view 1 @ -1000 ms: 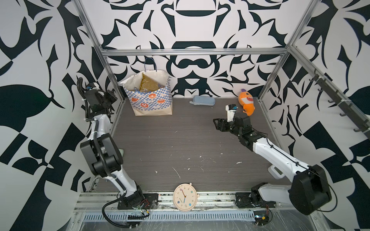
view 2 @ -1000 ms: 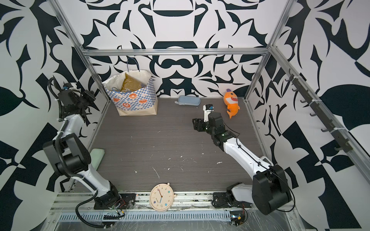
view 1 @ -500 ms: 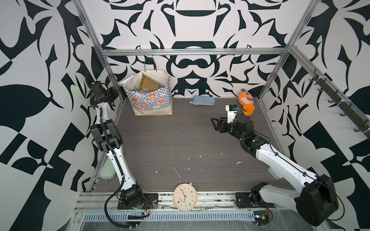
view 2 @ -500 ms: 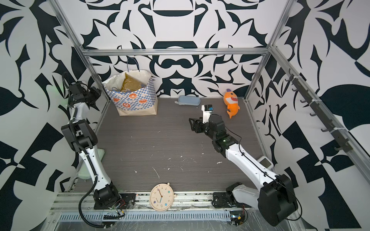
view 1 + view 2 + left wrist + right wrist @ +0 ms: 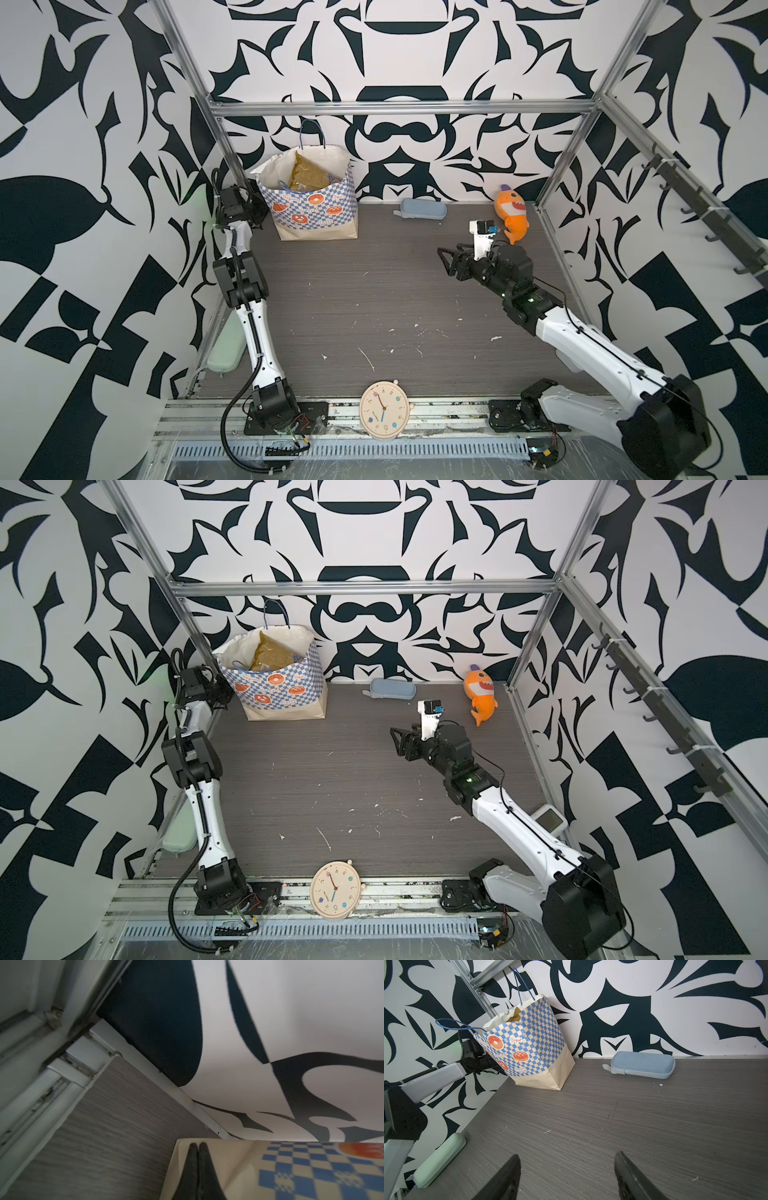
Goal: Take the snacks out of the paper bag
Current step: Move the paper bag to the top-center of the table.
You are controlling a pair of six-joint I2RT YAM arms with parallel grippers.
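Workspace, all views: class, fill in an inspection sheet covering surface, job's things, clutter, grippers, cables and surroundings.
Surface: grey wood-grain tabletop, white specks.
Job's things: tall blue-checked paper bag upright, far corner; large gold crinkly packet inside; none seen outside.
Clutter: grey-blue zip pouch, orange plush shark, round cream clock, mint-green case.
Grippers: left gripper shut beside bag; right gripper open, empty.
Cables: black cable looped near front edge.
Surroundings: black-and-white patterned walls, aluminium frame.

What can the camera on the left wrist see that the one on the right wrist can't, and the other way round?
Left wrist only: the left gripper, shut, its tips before the plain side of the paper bag. Right wrist only: the open right gripper, the blue pouch, a green case and the left arm. Both: the bag, the grey table and the patterned wall.
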